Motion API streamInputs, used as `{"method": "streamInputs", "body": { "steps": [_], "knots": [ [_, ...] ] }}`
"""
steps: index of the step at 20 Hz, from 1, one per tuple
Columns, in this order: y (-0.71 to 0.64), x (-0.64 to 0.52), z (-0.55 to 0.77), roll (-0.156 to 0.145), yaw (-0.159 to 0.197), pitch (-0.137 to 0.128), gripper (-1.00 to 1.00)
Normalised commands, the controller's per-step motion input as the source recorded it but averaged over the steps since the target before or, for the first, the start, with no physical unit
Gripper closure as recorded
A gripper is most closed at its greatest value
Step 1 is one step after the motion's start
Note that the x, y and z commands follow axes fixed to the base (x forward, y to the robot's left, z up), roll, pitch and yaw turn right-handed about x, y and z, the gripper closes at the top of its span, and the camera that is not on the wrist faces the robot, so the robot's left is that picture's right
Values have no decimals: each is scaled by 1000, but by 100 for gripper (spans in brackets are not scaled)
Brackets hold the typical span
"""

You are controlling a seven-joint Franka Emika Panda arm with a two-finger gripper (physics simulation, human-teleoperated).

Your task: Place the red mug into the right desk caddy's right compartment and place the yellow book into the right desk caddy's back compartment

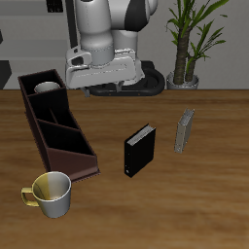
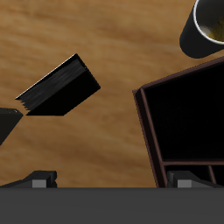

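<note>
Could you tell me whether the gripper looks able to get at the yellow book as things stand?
Probably yes: the yellow book stands upright on open table, apart from the black book, with nothing above it.

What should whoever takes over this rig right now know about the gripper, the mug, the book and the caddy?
Gripper: open, nothing between its fingers, held high above the table.
Red mug: seems to sit in the end section of the right desk caddy farthest from the table's front edge; only its rim shows, so verify.
Yellow book: upright on the table, beyond the black book, untouched.
Back compartment: looks empty.
Left: grasp the yellow book and set it in the back compartment.
</note>
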Motion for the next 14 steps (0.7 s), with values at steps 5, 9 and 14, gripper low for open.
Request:
{"method": "streamInputs", "body": {
  "steps": [5,9,14],
  "knots": [
    [120,112,-23,27,-6,9,-100],
    [194,56,-7,26,10,-6,-100],
    [200,7,-10,6,9,-8,-100]
  ]
}}
